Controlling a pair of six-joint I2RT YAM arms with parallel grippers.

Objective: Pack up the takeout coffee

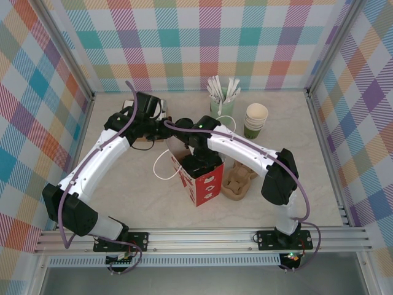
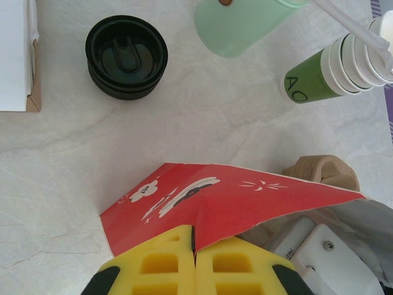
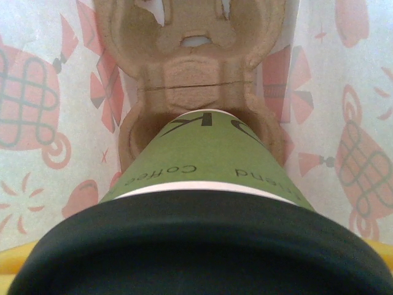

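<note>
One red bag (image 1: 206, 187) stands open at the centre of the top view, nearest the arm bases. The right gripper (image 3: 196, 273) reaches down into it, jaws wide and closed on the one coffee (image 3: 202, 153) at its black lid. Its yellow fingers (image 3: 12, 261) show at both lower corners of the right wrist view. The coffee is inside the bag, its base in a well of a carrier (image 3: 190, 67) lying on the bag's floor. A second carrier (image 1: 236, 183), making two, sits on the table (image 1: 153, 203) just right of the bag. The left gripper (image 2: 194, 246) is pinched tight on the bag's upper-left rim. Beyond it, at the top left of the left wrist view, are one stack of black lids (image 2: 126, 56) and one white box (image 2: 15, 55). Farthest, upper right of centre in the top view, stand one stack of lidless cups (image 1: 256, 120) and one pot (image 1: 222, 104) of white stirrers. How many cups, lids or stirrers there are I cannot tell.
</note>
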